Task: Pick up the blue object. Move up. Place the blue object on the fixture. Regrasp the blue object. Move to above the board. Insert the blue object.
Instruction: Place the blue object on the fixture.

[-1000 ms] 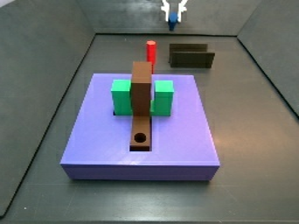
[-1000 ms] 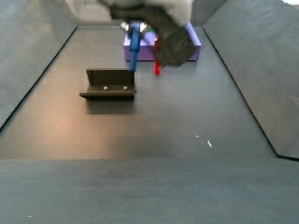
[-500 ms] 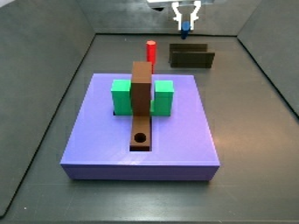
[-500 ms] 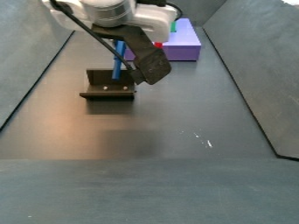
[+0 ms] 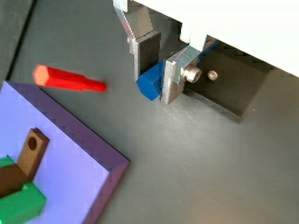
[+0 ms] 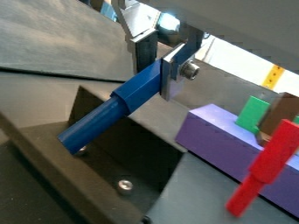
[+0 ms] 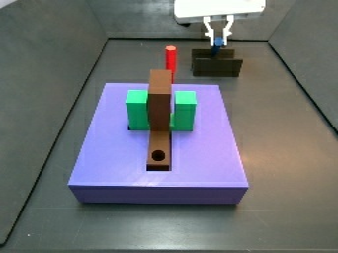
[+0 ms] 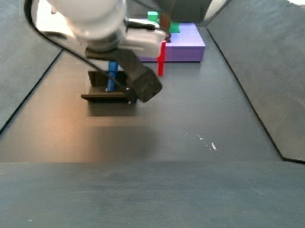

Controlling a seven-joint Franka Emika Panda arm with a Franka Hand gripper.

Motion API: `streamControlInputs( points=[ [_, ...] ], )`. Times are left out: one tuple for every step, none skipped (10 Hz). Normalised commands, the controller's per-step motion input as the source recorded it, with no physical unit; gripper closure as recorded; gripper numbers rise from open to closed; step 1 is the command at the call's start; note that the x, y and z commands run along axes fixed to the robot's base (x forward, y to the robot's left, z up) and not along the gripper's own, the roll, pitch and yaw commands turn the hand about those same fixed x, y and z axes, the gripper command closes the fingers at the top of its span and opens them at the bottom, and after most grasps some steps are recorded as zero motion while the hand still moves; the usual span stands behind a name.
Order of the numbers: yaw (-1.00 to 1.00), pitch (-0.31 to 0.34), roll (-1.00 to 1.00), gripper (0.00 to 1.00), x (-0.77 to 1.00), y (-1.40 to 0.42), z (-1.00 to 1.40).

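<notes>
My gripper [image 7: 216, 36] is shut on the blue object [image 6: 117, 107], a thin blue peg that hangs down from the jaws. In both wrist views the silver fingers [image 5: 176, 76] clamp its upper end [image 5: 149, 83]. The peg's lower end [image 8: 113, 79] reaches down into the dark fixture [image 7: 216, 66] at the back right; whether it touches I cannot tell. The fixture also shows in the other side view [image 8: 109, 95] and a wrist view [image 6: 117, 166]. The lavender board [image 7: 160, 153] lies in the middle of the floor, apart from the gripper.
On the board stand two green blocks [image 7: 137, 109] and a brown strip [image 7: 160, 119] with a round hole. A red peg [image 7: 171, 56] stands upright behind the board, left of the fixture. Dark walls enclose the floor [image 8: 179, 160].
My gripper has moved down and toward the fixture with the blue object in it, from higher up in front of the back wall to right over the fixture.
</notes>
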Motion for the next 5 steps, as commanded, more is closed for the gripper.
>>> streamControlInputs(
  points=[
    [-0.04, -0.006, -0.07, 1.00, 0.20, 0.00, -0.22],
    [-0.04, -0.006, 0.00, 1.00, 0.17, 0.00, -0.25],
    [-0.16, -0.020, 0.05, 1.00, 0.04, 0.00, -0.22],
    [-0.18, -0.040, 0.09, 1.00, 0.00, 0.00, -0.14],
    [-0.11, 0.000, 0.10, 1.00, 0.00, 0.02, -0.14]
  ],
)
